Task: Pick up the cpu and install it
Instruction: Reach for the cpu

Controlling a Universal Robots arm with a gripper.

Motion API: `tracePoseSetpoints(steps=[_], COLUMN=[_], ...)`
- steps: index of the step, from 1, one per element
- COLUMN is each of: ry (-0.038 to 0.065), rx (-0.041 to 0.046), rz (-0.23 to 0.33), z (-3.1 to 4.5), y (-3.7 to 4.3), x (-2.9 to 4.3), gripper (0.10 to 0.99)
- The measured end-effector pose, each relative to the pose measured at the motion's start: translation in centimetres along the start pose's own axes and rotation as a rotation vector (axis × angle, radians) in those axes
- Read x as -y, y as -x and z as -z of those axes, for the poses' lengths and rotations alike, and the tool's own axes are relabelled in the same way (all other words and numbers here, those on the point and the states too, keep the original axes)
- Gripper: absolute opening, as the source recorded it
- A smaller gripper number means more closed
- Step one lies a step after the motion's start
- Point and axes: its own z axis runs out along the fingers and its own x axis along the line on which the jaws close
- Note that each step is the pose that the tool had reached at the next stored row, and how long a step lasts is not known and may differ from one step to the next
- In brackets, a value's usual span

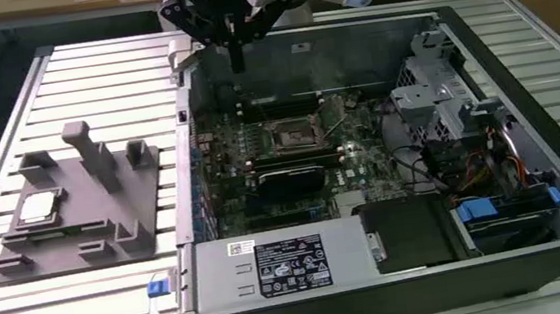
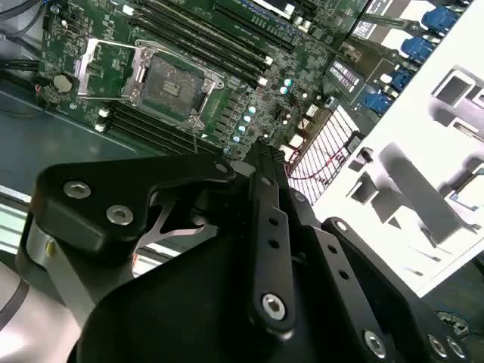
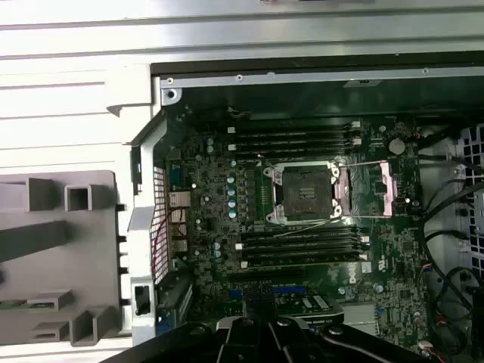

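The cpu [image 1: 37, 208] is lying flat, plate up, on the jig [image 1: 104, 231], well off to my fingers' side and outside the case [image 1: 353, 52]. I'm hovering my gripper [image 1: 237, 66], pinched together and empty, above the bare socket [image 1: 293, 132] — the pick not yet begun, I judge. The cpu is square, with no long axis — grabbing it calls for opening across opposite edges.
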Motion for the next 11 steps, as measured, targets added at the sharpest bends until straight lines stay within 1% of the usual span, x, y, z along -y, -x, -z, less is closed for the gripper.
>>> tracePoseSetpoints(steps=[7,11], ry=[-0.001,0.000], rx=[0.0005,0.0061], rz=[0.000,0.000], z=[0.00,-0.01], y=[-0.03,-0.09], x=[-0.02,-0.05], gripper=[0.106,0.106])
